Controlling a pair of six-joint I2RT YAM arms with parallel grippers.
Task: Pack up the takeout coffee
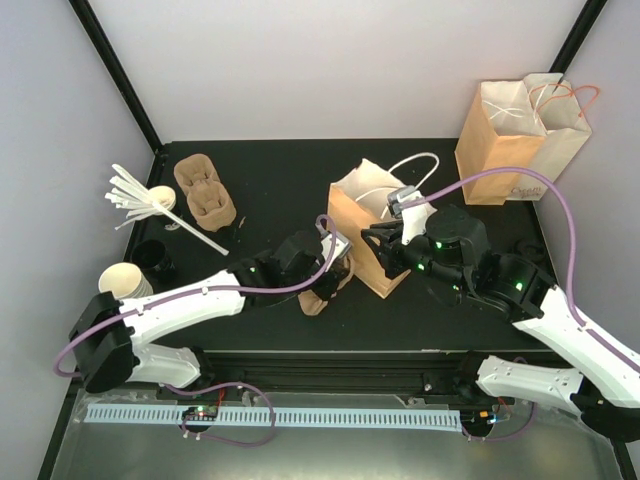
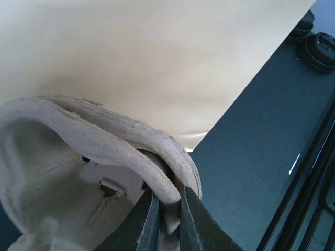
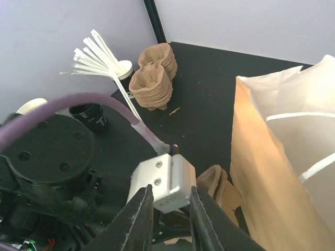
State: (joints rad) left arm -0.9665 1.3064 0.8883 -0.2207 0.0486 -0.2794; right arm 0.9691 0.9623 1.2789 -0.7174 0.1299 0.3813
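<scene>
Left wrist view: left gripper (image 2: pixel 168 197) pinches the rim of the beige moulded-pulp cup carrier (image 2: pixel 78 157) beside the tan paper bag (image 2: pixel 157 52). Right gripper (image 3: pixel 170 191) gapes empty, so a shove from the carrier may topple the bag.

my overhead feed was bright, even and sharp, shadows soft on the black table (image 1: pixel 270 170). in the left wrist feed the bag wall (image 2: pixel 157 47) was washed pale and blurred; right wrist's bottom edge looked soft.
</scene>
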